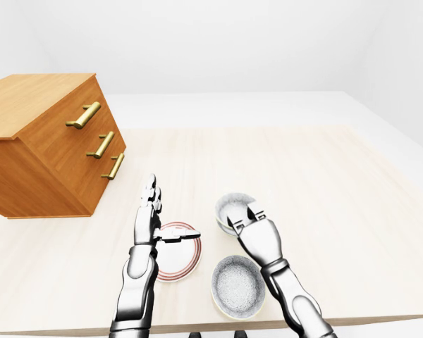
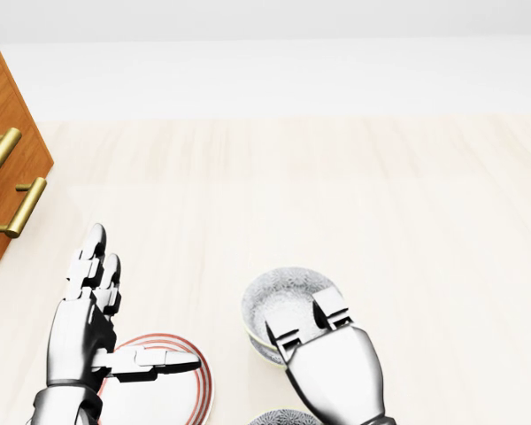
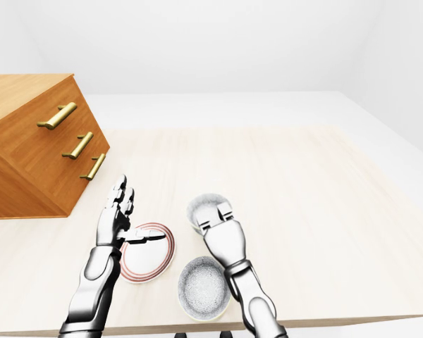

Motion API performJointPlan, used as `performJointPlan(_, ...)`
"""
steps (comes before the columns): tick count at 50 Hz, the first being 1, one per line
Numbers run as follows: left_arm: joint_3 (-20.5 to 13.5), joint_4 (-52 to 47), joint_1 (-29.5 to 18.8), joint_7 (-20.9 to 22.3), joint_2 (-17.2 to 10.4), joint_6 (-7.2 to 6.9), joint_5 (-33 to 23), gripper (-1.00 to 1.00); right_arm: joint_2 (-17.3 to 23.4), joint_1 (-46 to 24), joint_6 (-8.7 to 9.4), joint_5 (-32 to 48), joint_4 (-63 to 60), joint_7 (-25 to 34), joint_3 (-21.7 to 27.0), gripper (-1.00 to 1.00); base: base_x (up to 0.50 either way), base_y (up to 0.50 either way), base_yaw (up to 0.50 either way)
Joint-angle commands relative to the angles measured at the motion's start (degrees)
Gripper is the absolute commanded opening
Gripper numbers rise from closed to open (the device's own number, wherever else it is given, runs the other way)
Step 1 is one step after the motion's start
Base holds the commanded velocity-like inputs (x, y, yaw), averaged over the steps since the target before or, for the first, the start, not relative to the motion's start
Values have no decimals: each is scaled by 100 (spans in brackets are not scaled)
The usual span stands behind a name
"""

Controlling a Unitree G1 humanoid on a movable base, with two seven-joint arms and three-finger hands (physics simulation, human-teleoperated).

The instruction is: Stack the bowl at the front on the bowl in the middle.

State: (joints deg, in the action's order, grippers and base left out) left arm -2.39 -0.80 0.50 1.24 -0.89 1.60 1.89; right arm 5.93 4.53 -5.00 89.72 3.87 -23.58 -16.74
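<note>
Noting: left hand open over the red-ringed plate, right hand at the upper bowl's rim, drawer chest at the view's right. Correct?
No: the left-eye view shows the drawer chest at its left. The rest stands: left hand open over the red-ringed plate, right hand at the rim of the upper bowl.

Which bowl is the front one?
In the left-eye view, find the wooden drawer chest, then the red-ringed plate to its lower right. The front bowl sits right of that plate, nearest the bottom edge of the table; the other bowl lies higher, under the right hand.
</note>
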Motion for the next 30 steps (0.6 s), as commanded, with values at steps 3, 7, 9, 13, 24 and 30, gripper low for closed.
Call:
performJointPlan(3,-14,72,-30,-5,-6,41,11,100,-9,-22,0,-103,2,-111,6,-100,0,0,0)
performJointPlan(7,-17,86,-35,-14,-6,51,8,100,-3,-28,0,-89,50,-151,6,-100,0,0,0)
performJointPlan(9,-22,94,-38,-18,-8,55,11,100,-4,-26,0,-94,36,-133,8,-100,0,0,0)
performJointPlan(13,-18,40,-22,-30,-5,18,11,100,-2,-14,0,-111,12,-103,8,-100,0,0,0)
performJointPlan(24,-26,39,-29,-46,-6,11,18,100,-1,1,0,-109,-1,-66,1,-100,0,0,0)
performJointPlan(30,-24,-16,-22,-58,-5,-37,18,100,-3,2,0,-115,-22,-34,2,-100,0,0,0)
